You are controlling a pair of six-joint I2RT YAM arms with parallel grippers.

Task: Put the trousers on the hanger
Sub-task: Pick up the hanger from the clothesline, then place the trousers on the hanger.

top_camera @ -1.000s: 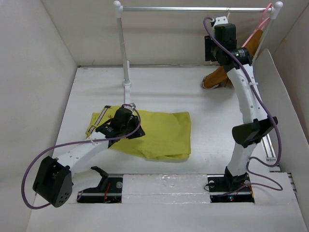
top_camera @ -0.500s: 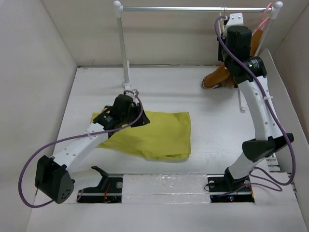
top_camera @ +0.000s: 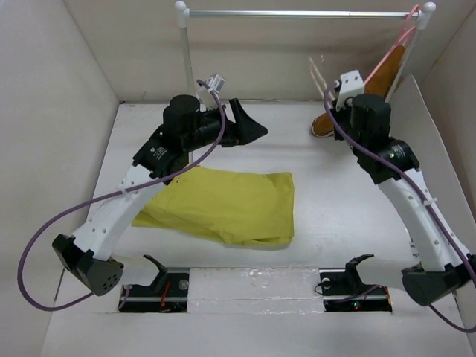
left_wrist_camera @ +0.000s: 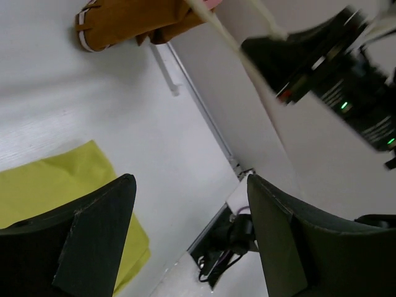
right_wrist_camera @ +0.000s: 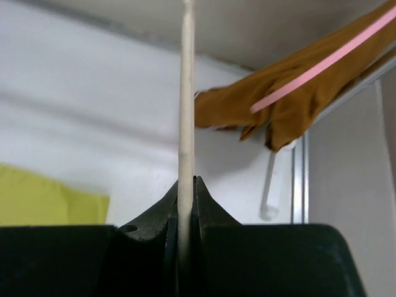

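Observation:
The yellow-green trousers [top_camera: 223,204] lie flat mid-table; a corner of them shows in the left wrist view [left_wrist_camera: 49,182] and in the right wrist view [right_wrist_camera: 43,199]. Well above them, my left gripper [top_camera: 255,130] hangs open and empty, its jaws [left_wrist_camera: 192,238] wide apart and pointing toward the right arm. Near the back right, my right gripper [top_camera: 332,91] is shut on the thin cream hanger [top_camera: 317,76]. Its rod [right_wrist_camera: 186,93] rises straight out of the closed jaws [right_wrist_camera: 187,185]. The waistband is hidden.
A metal rail [top_camera: 297,13] on white posts spans the back. A pink hanger [top_camera: 394,46] leans at its right end with a rust-brown garment [top_camera: 327,123] on it, also seen in the wrist views [right_wrist_camera: 272,105] [left_wrist_camera: 130,18]. White walls enclose the table.
My left gripper let go of the trousers, opened and rose toward the back centre. My right gripper shut on the cream hanger at the rail and brought it toward the front.

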